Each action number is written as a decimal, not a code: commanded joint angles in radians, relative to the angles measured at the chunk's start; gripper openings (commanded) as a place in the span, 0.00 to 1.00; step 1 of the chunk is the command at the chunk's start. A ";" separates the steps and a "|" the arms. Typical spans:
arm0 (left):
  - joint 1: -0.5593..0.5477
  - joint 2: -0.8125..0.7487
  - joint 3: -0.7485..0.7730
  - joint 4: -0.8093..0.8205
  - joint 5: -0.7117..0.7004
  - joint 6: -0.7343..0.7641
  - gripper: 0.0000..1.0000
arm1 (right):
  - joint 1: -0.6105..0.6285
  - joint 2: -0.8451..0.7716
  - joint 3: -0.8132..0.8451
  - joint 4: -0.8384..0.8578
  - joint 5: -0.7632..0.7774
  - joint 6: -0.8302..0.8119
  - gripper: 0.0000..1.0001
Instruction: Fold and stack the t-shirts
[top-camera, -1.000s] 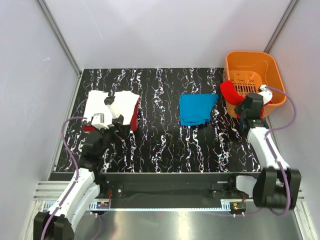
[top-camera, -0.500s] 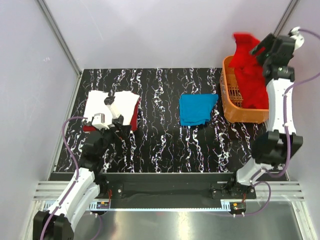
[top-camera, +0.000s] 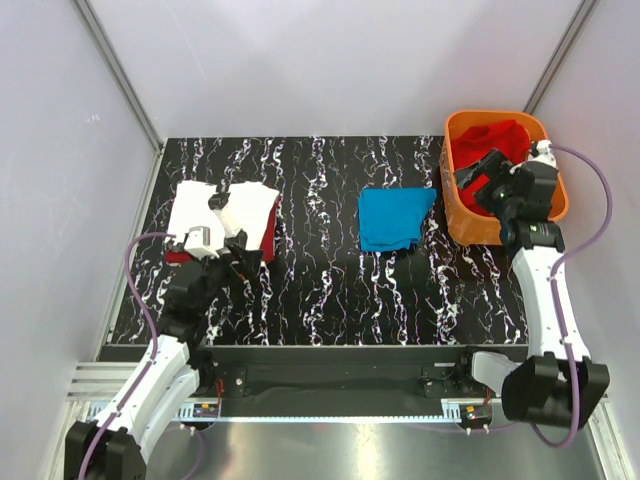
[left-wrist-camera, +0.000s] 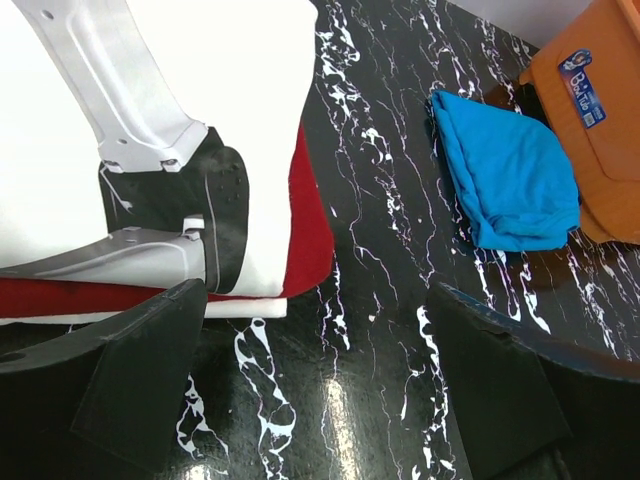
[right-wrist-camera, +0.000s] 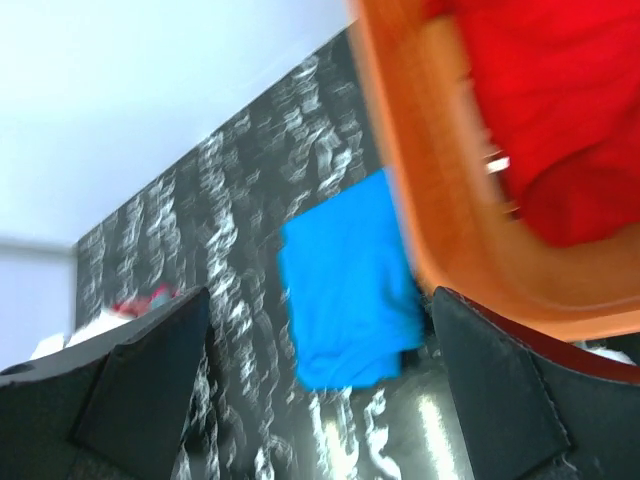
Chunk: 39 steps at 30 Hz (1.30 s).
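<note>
A white t-shirt with black marks (top-camera: 222, 208) lies folded on a dark red t-shirt (top-camera: 268, 238) at the table's left. The bright blue t-shirt (top-camera: 393, 218) lies folded in the middle. A brighter red t-shirt (top-camera: 497, 140) sits crumpled inside the orange basket (top-camera: 462, 222). My left gripper (top-camera: 243, 265) hovers open just in front of the stack, empty (left-wrist-camera: 320, 400), with the white shirt (left-wrist-camera: 150, 130) and the dark red one (left-wrist-camera: 312, 240) ahead of it. My right gripper (top-camera: 478, 180) is open over the basket's left side, empty (right-wrist-camera: 320, 400), with the red shirt (right-wrist-camera: 550, 120) to its upper right.
The basket stands at the table's back right corner, its wall (right-wrist-camera: 450, 240) close to my right fingers. The blue shirt (right-wrist-camera: 345, 290) lies just left of it. Grey walls enclose the black marbled table (top-camera: 320, 290) on three sides.
My right gripper pulled the red shirt off the basket's rim, raised it high, then opened; the shirt now lies in the basket and the arm is lower. The left arm stayed still.
</note>
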 joint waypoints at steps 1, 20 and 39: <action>-0.007 -0.001 0.049 0.037 -0.018 0.012 0.99 | 0.040 -0.011 -0.059 0.149 -0.229 -0.017 1.00; -0.013 -0.002 0.054 0.036 -0.006 0.018 0.99 | 0.286 0.371 0.060 -0.105 0.448 -0.172 0.71; -0.021 -0.004 0.055 0.036 -0.007 0.015 0.99 | 0.366 0.328 0.000 -0.077 0.276 -0.172 0.72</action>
